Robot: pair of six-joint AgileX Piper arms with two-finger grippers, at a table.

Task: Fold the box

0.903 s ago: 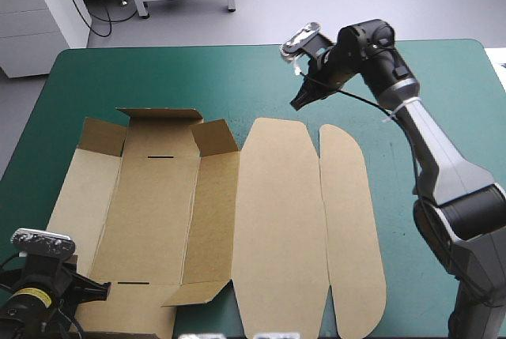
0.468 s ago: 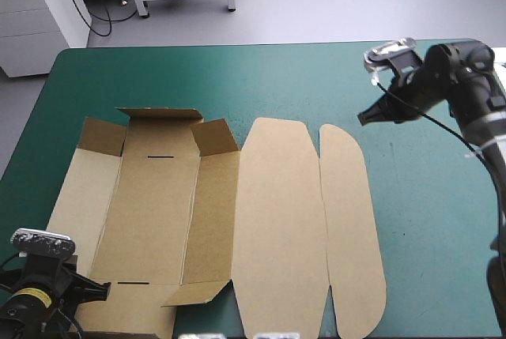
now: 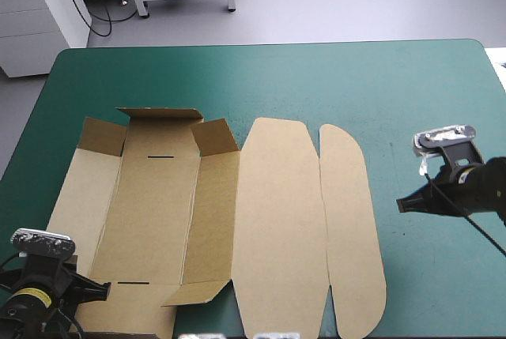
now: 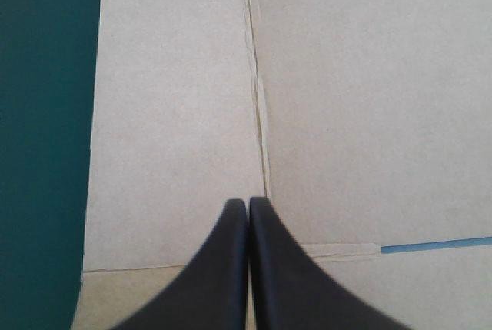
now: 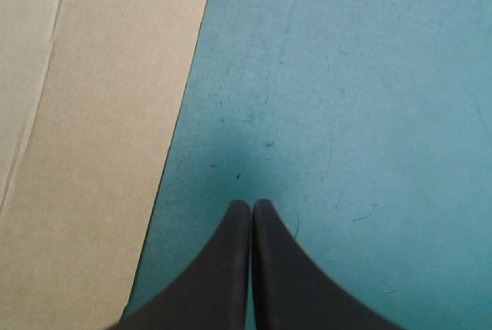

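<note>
The brown box (image 3: 213,220) lies as a cut sheet on the teal-green cover, its left part with low walls and corner flaps raised, its lid panels flat toward the right. My left gripper (image 3: 99,288) is at the sheet's near left corner, shut and empty; in the left wrist view its tip (image 4: 247,205) rests over the board (image 4: 177,115) by a crease. My right gripper (image 3: 405,205) hovers over bare cover just right of the narrow lid flap (image 3: 352,220), shut on nothing. The right wrist view shows its tip (image 5: 251,207) beside the flap's edge (image 5: 84,153).
A slot (image 4: 434,245) in the board shows beside the left gripper. Bare teal-green cover (image 3: 316,78) stretches across the far half and along the right side of the table. The far edge lies beyond it.
My right arm has swung from the far middle of the table toward the right and nearer, coming down beside the lid flap. The box and left gripper have stayed put.
</note>
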